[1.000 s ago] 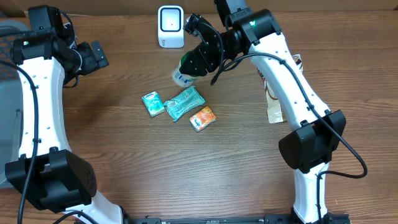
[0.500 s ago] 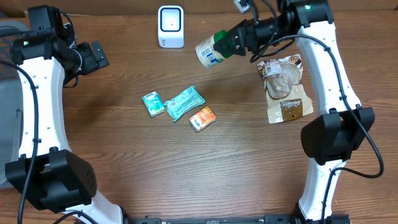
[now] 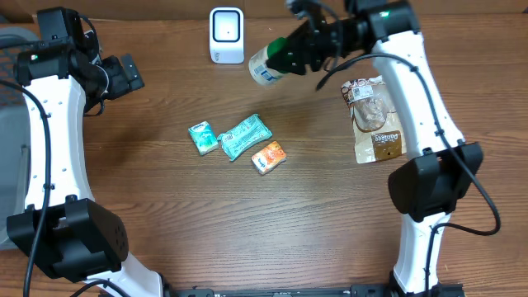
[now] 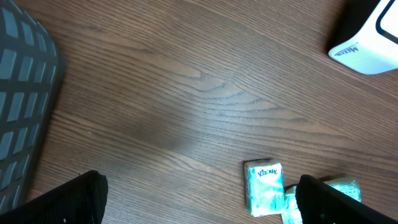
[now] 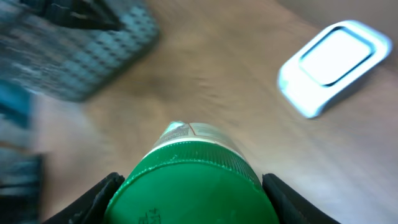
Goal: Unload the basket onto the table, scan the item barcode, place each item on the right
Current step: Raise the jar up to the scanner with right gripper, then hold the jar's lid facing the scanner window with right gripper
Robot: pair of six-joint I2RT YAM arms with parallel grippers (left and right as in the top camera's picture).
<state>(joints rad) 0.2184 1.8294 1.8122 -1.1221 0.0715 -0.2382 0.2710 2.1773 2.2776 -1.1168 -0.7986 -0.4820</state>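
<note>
The right gripper [image 3: 289, 51] is pinching a white plastic bottle with a green screw cap [image 3: 264, 66], its fingers clamping in at the cap end. It is holding the bottle tipped on its side, off the dark wooden worktop [image 3: 165, 206], base end out to the left. The bottle is hanging just to the right of the white box-shaped barcode scanner [image 3: 226, 35], not touching it. There's a blue-and-white label on the bottle, but the print is too small to read. On the right wrist camera the green cap [image 5: 193, 186] is filling the bottom of the shot between the two fingers [image 5: 93, 200], the background blurred, with the scanner up in the right corner.

Over on the left, the left gripper [image 3: 132, 73] is sitting with jaws spread wide, nothing between them, well apart from the bottle. Its camera is picking up a small teal tissue pack [image 4: 263, 186] reading "Kleenex", plus dark lettering on the scanner's base that I can't make out. Beside that pack are lying a teal crinkled pouch [image 3: 245, 136] and an orange packet [image 3: 268, 157]. A brown snack bag [image 3: 375, 120] is lying beside the right arm, its writing illegible.
</note>
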